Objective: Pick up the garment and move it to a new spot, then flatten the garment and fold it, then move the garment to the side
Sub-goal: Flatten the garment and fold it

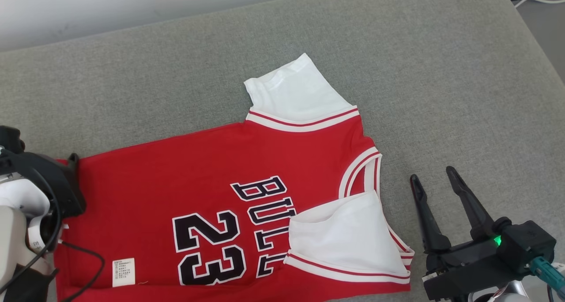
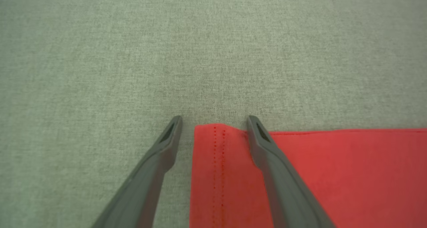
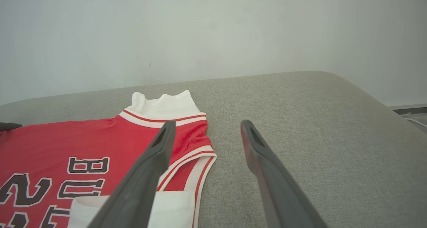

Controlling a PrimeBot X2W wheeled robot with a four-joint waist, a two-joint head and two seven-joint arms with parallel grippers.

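The garment (image 1: 185,169) is a red basketball jersey with white sleeves and black "BULLS 23" lettering, lying spread flat on the grey cushion (image 1: 397,63). Its near white sleeve (image 1: 344,235) is folded in over the body. My left gripper (image 2: 214,121) is open, low over the jersey's hem corner (image 2: 210,161), one finger on the red cloth and the other over bare cushion. In the head view the left wrist (image 1: 39,196) covers that corner. My right gripper (image 1: 435,176) is open, just right of the jersey's collar side, holding nothing. The jersey (image 3: 66,141) lies left of the right gripper (image 3: 206,123).
A white wall (image 3: 200,31) rises behind the cushion. The cushion's right edge (image 1: 534,41) drops off to a floor with a white cable (image 1: 538,1). Bare grey fabric stretches behind and to the right of the jersey.
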